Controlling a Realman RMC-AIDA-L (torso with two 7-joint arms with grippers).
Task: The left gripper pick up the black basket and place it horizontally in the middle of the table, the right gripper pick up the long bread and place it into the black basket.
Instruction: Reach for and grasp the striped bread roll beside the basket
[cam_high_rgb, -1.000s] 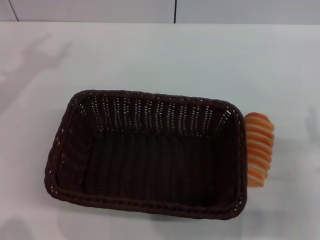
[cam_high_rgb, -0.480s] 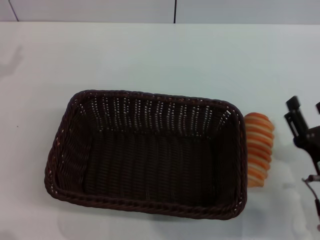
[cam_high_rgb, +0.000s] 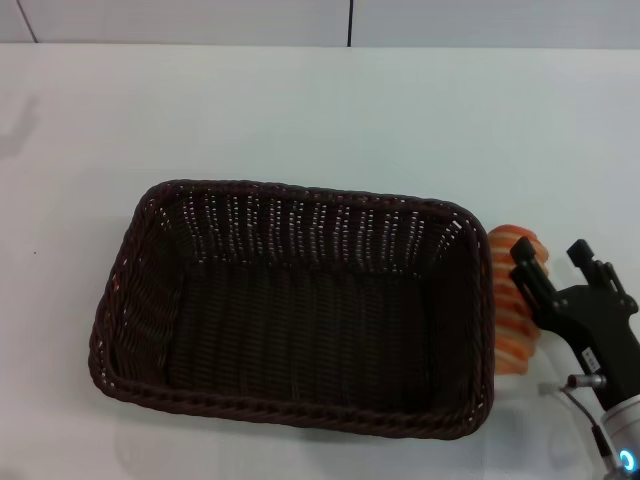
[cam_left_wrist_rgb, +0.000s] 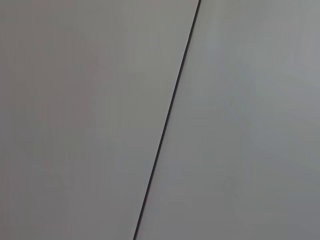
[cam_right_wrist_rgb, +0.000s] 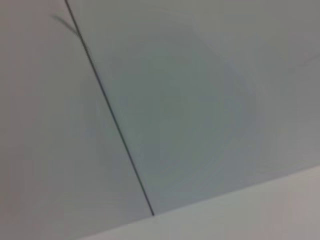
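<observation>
A: What is seen at the left and centre?
B: The black basket is set lengthwise across the middle of the table, upright, nothing inside. The left gripper is not seen in any view; only a grey panel with a dark seam is shown by its wrist camera.

A: And to the right?
B: The long bread is laid on the table, touching the basket's right end. The right gripper is held over it, fingers spread apart, nothing grasped; one finger overlaps the bread.
</observation>
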